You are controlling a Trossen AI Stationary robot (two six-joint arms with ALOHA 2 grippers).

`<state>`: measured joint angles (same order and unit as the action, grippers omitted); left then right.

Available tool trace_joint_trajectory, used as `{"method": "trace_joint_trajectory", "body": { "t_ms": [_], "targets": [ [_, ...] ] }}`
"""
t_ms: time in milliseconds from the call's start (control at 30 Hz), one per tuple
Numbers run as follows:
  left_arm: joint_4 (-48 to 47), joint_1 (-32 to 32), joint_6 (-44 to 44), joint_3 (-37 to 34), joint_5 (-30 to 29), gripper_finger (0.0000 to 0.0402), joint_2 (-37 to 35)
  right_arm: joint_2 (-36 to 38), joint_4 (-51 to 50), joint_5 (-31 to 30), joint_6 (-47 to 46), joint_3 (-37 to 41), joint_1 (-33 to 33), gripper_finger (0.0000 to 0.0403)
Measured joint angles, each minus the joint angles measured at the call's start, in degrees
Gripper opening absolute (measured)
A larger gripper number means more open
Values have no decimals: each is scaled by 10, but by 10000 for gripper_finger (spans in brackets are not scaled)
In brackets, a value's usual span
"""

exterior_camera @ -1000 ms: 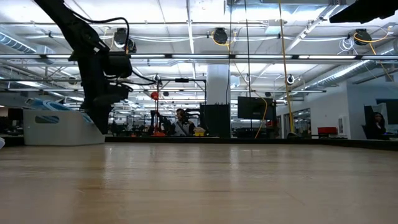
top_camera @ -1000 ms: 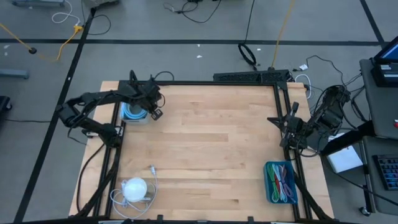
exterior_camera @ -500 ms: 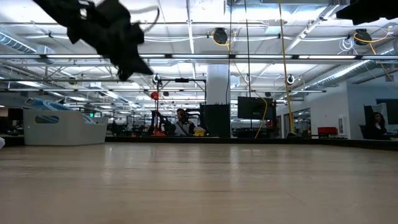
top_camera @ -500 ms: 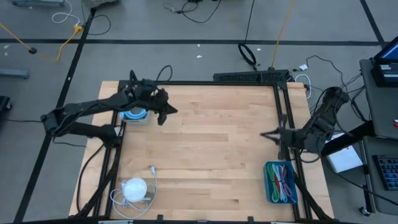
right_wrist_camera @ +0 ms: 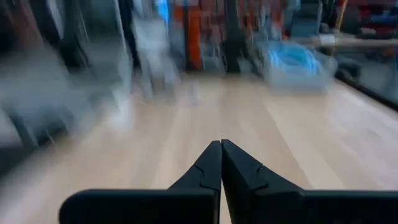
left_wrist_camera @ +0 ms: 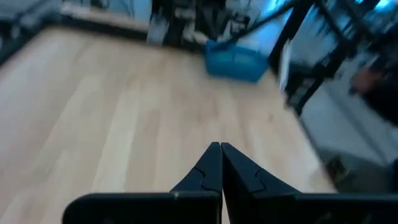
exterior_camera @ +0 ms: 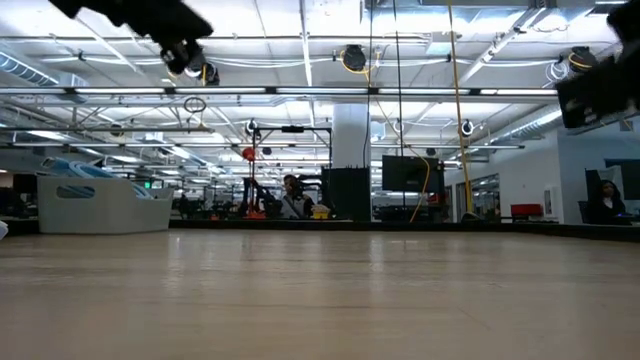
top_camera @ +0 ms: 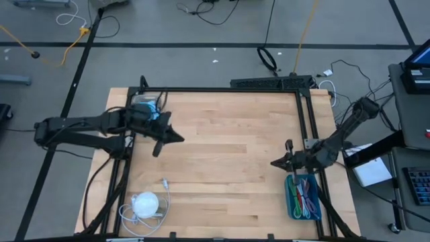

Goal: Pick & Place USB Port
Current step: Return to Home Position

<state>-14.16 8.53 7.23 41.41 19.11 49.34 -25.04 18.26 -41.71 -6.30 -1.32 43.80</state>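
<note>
1. Left gripper [left_wrist_camera: 221,149]: jaws pressed together, empty, raised over the table [top_camera: 228,134] near the gray basket [exterior_camera: 95,205].
2. Right gripper [right_wrist_camera: 221,146]: jaws closed on nothing, just beside the blue basket [top_camera: 289,198].
3. Blue cable [exterior_camera: 68,166]: lies in the gray basket.
4. Coloured cables [top_camera: 306,196]: fill the blue basket.

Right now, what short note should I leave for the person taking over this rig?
Left gripper: shut, empty, above the table near the gray basket.
Right gripper: shut, empty, above the table by the blue basket.
Done: a blue cable lies in the gray basket, coloured cables in the blue basket.
Left: both grippers hang over the table, so probably home them. A white cable bundle lies near a table corner on the left arm's side; perhaps unsorted.
</note>
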Motion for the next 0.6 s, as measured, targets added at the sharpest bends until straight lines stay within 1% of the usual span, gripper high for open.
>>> {"method": "trace_joint_trajectory", "body": {
  "t_ms": [67,100,167,200,267,467,600],
  "targets": [
    [-54,-23,-4,-2,-43,0,-9,-6,-28,2,3,2,-3,0],
    [-68,-36,-5,-7,-67,0,-14,-2,-17,6,6,2,-3,0],
    [-87,-55,1,-34,-116,0,-35,-1,-5,14,12,2,-3,0],
    [-86,-61,8,-52,-130,0,-47,-2,-17,14,13,2,-3,0],
    [-58,-68,24,-90,-147,0,-78,-2,-25,15,12,3,-3,0],
    [55,-79,79,-234,-147,0,-205,-3,-30,14,12,3,-3,0],
    [129,-80,97,-305,-158,0,-289,-2,-29,14,20,4,-3,0]
  ]
}}
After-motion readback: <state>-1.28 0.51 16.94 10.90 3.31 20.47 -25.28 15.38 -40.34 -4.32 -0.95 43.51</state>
